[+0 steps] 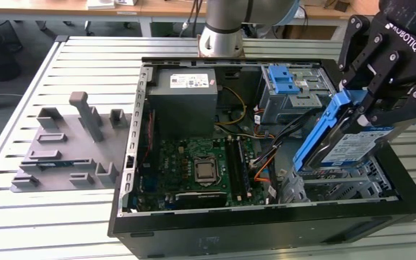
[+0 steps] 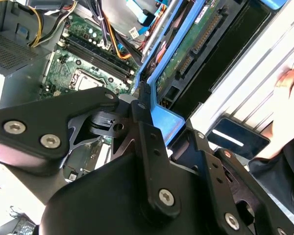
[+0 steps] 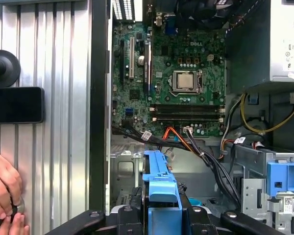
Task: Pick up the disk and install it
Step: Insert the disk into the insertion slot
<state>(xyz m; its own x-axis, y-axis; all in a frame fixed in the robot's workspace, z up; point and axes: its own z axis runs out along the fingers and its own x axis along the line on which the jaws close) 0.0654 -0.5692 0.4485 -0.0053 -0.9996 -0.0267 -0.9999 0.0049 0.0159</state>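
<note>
Blue-framed disk [image 1: 349, 143] | clamped between the jaws, gripped tight | tilted steeply over open computer case [image 1: 266, 234]

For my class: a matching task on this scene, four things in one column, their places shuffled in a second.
Things
1 the disk
2 motherboard
3 power supply box
4 grey fixture plate

Places
A on the table, outside the computer case
B flat on the case floor
C held tilted in the gripper
D inside the case, white sticker on it

Pairs: 1-C, 2-B, 3-D, 4-A
</note>
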